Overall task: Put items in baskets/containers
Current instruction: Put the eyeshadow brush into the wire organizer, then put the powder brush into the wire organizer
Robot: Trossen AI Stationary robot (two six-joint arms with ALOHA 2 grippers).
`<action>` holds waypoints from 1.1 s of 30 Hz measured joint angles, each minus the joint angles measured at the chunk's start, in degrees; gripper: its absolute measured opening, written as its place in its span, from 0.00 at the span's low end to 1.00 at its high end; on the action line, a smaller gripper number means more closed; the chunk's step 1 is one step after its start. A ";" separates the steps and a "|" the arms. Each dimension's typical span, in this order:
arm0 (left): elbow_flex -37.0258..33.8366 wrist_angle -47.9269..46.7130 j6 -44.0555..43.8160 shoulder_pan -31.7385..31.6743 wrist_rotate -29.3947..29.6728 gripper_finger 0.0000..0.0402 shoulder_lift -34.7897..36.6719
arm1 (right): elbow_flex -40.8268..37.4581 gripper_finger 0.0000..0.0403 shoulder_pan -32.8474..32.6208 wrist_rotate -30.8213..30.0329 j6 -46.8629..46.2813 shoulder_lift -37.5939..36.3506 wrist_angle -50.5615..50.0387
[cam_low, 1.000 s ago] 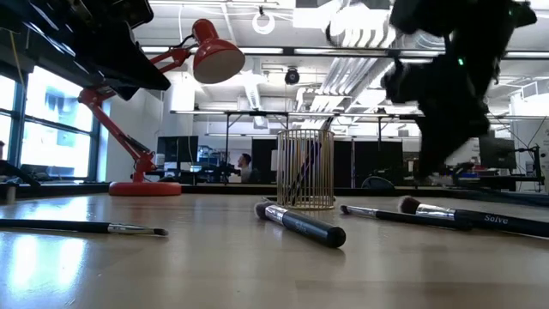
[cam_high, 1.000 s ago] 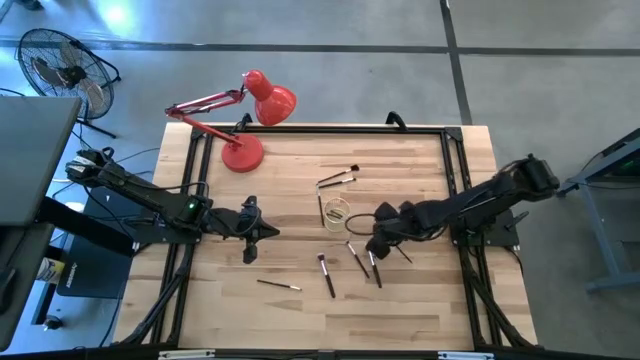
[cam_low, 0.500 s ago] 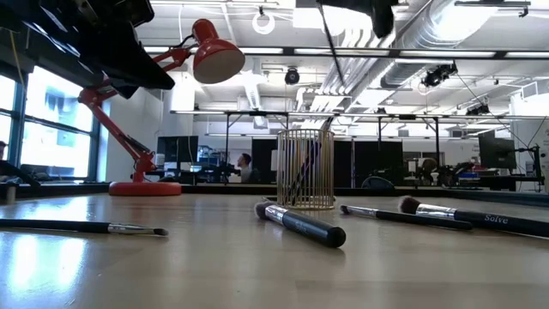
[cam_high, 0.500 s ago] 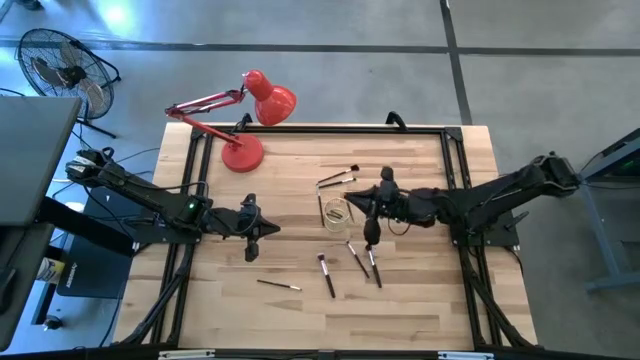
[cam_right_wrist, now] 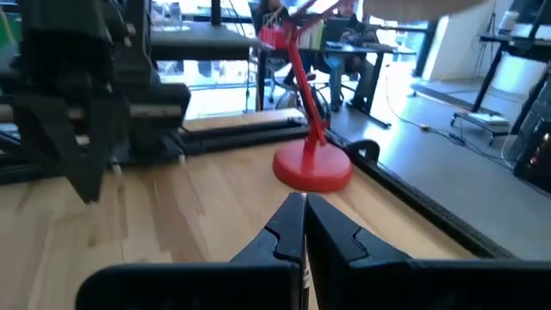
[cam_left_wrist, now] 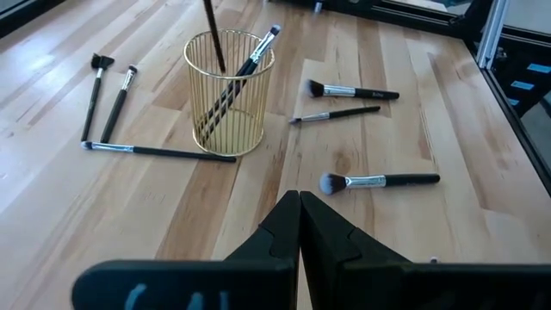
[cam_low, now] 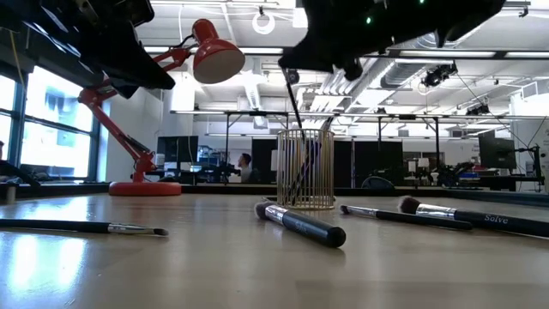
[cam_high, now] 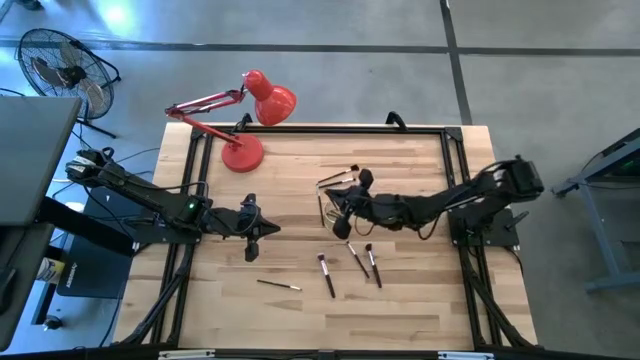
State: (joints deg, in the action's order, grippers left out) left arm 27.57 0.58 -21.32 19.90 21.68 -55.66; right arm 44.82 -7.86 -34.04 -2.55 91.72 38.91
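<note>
A gold wire cup (cam_high: 336, 210) (cam_left_wrist: 228, 99) (cam_low: 305, 169) stands mid-table with a couple of brushes leaning inside it. My right gripper (cam_high: 342, 222) (cam_low: 330, 56) hovers just over the cup, shut on a thin dark brush (cam_low: 295, 107) (cam_left_wrist: 212, 34). Several more brushes lie flat on the wood: two beyond the cup (cam_high: 337, 180), one beside it (cam_high: 321, 208), and others nearer the front (cam_high: 326, 272) (cam_high: 357, 258) (cam_high: 374, 265) (cam_high: 278, 284). My left gripper (cam_high: 268, 231) (cam_left_wrist: 299, 215) waits shut to the cup's left, holding nothing. My right gripper pinches the thin brush by its upper end (cam_low: 290, 88) between its two fingers. The fingers reach in nearly level from the table's right side, across the brush. The brush hangs below them, slightly tilted, with its lower end inside the cup's rim (cam_left_wrist: 221, 65).
A red desk lamp (cam_high: 243, 152) stands at the far left corner, its head (cam_high: 270, 100) raised over the table's far edge. A black rail frame (cam_high: 455, 160) runs around the table. Bare wood lies along the near edge and at the right.
My right gripper has risen from the brushes near the cup's right, tipped from pointing down to nearly level, and swung left over the cup. The thin brush went up with it, lifted clear of the table, and now hangs into the cup's mouth.
</note>
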 joint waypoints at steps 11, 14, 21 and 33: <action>0.00 -0.22 0.02 -0.01 -0.05 0.00 0.00 | -9.06 0.00 0.02 0.09 -4.60 2.31 12.59; 0.00 -0.21 0.02 -0.01 -0.04 0.00 0.00 | -9.84 0.00 -0.01 0.76 -4.94 2.31 12.81; 0.00 -0.20 0.02 -0.02 -0.01 0.00 0.00 | -9.92 0.08 -0.02 2.54 -5.14 2.31 13.10; -0.01 -0.20 0.02 0.00 0.02 0.00 0.00 | -9.92 0.24 -0.02 2.79 -4.98 1.06 12.16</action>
State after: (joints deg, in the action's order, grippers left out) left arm 27.57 0.38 -21.30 19.90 21.69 -55.66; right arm 34.89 -7.88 -31.26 -7.53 92.78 51.07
